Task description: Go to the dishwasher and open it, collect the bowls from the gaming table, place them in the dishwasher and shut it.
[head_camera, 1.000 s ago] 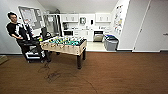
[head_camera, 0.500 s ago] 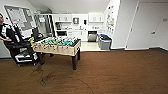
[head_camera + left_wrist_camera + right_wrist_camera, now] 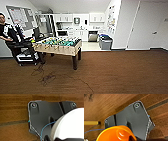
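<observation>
The dishwasher (image 3: pixel 92 36), a steel-fronted unit, stands shut under the white counter in the kitchen nook far ahead. In the right wrist view the bright orange bowl (image 3: pixel 115 134) hangs over the wooden floor, with my right gripper (image 3: pixel 133 138) shut on its rim. The left wrist view has a round bowl (image 3: pixel 70 125), which looks white from this side. It hangs over the floor with my left gripper (image 3: pixel 60 139) shut on its edge. The gaming table is ahead on the left.
A green table-football table (image 3: pixel 60 46) stands ahead on the left. Beside it are a person (image 3: pixel 7 32) and a dark cart (image 3: pixel 23 53), and cables (image 3: pixel 46 78) lie on the floor. A grey bin (image 3: pixel 105 42) sits near the dishwasher. Brown wooden floor (image 3: pixel 120 72) stretches ahead on the right.
The whole head picture has shifted a little with the camera's own movement. The kitchen nook and the table-football table look slightly nearer. The person stays by the cart.
</observation>
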Robot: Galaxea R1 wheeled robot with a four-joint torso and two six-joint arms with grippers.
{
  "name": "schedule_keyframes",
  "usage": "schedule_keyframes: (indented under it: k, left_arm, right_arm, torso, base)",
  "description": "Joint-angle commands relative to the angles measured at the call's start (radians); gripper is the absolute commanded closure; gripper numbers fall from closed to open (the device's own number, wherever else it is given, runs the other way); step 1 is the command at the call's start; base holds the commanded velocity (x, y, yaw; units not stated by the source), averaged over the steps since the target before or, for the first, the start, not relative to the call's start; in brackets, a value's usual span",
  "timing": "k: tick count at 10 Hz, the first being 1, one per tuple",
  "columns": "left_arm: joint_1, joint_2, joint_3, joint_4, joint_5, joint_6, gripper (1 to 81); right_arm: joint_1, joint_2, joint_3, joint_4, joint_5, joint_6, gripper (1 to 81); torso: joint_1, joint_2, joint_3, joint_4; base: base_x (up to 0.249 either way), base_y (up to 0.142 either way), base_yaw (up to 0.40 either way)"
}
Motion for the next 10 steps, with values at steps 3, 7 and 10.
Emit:
schedule_keyframes:
  k: [3, 7, 10]
  left_arm:
    - [-0.033, -0.018, 0.002, 0.003, 0.034, 0.004, 81.1]
    - [-0.032, -0.016, 0.002, 0.001, 0.034, 0.004, 81.1]
    - [-0.032, -0.016, 0.002, 0.001, 0.034, 0.004, 81.1]
  right_arm:
    - [0.031, -0.030, 0.008, -0.019, -0.038, -0.003, 81.1]
    - [0.028, -0.030, 0.013, -0.022, -0.037, -0.007, 81.1]
    - [0.027, -0.030, 0.016, -0.028, -0.030, -0.007, 81.1]
  torso:
    - [0.000, 0.000, 0.000, 0.000]
    - [0.000, -0.001, 0.000, 0.000]
    - [0.000, 0.000, 0.000, 0.000]
  base:
    - [0.000, 0.000, 0.000]
    - [0.060, 0.000, 0.000]
    - [0.082, 0.000, 0.000]
